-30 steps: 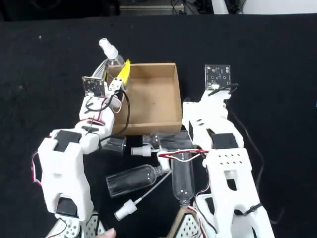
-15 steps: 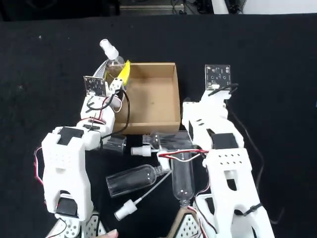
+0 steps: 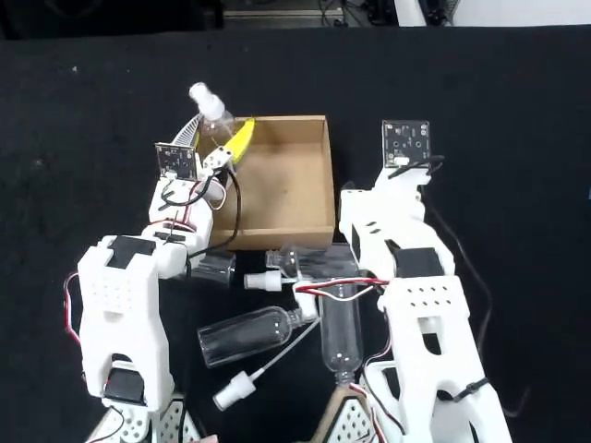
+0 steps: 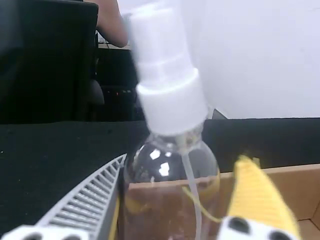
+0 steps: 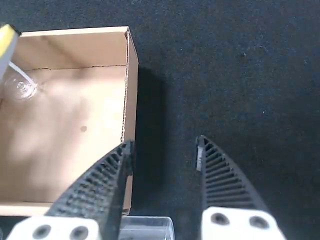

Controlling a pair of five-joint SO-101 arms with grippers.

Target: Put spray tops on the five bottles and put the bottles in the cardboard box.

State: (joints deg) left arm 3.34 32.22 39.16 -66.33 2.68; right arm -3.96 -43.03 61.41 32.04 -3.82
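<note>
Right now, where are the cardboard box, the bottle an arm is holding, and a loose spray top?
cardboard box (image 3: 286, 189), high view, on its bare floor.
held bottle (image 4: 165, 165), left wrist view, on its clear shoulder.
loose spray top (image 3: 232, 392), high view, on its white head.

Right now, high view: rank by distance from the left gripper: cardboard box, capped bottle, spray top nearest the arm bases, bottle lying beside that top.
1. capped bottle, held in the left gripper at the box's far corner.
2. cardboard box, beside the gripper.
3. lying bottle, between the arms.
4. spray top, nearest the arm bases.
</note>
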